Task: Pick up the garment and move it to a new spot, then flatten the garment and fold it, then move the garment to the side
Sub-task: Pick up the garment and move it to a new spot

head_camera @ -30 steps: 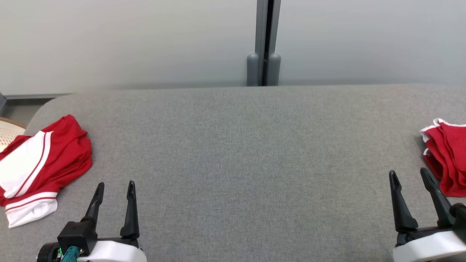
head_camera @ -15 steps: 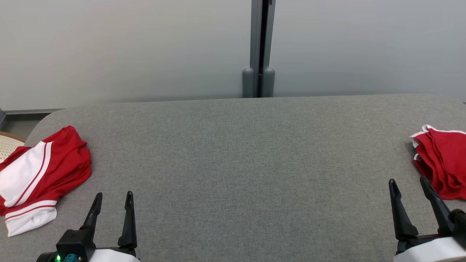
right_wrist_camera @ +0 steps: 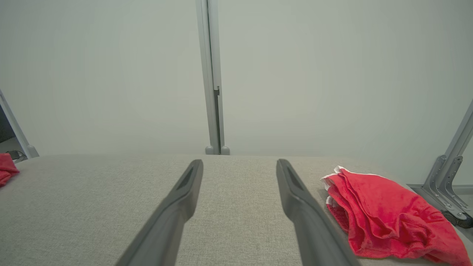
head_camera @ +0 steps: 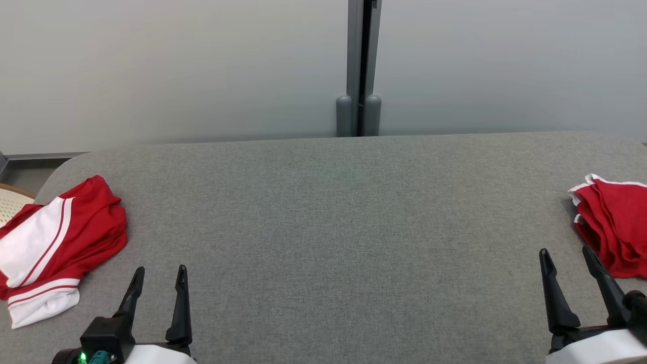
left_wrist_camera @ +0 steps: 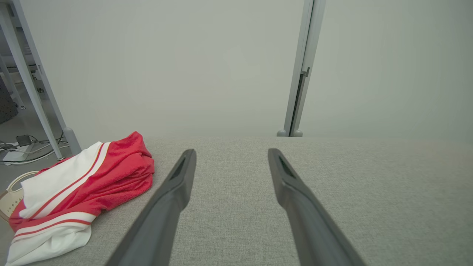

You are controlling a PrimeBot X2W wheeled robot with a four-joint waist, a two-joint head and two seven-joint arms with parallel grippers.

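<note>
Two garments lie on the grey table (head_camera: 323,217). A crumpled red and white garment (head_camera: 60,237) (left_wrist_camera: 111,177) sits at the left edge, partly hanging over it. A bunched red garment with white trim (head_camera: 614,227) (right_wrist_camera: 384,210) rests at the right edge. My left gripper (head_camera: 160,269) (left_wrist_camera: 231,151) hovers open and empty, right of the red and white garment. My right gripper (head_camera: 565,250) (right_wrist_camera: 239,161) is open and empty too, just left of the red garment, with its right finger close to the cloth.
A pale wall with a grey post (head_camera: 359,65) stands behind the table's far edge. A cream perforated basket (head_camera: 12,199) shows past the left end. A metal frame (right_wrist_camera: 447,177) stands beyond the right end, and cables (left_wrist_camera: 22,146) lie on the floor at left.
The head camera tilted, so the whole picture slid down a little. Garments and both open grippers kept their places.
</note>
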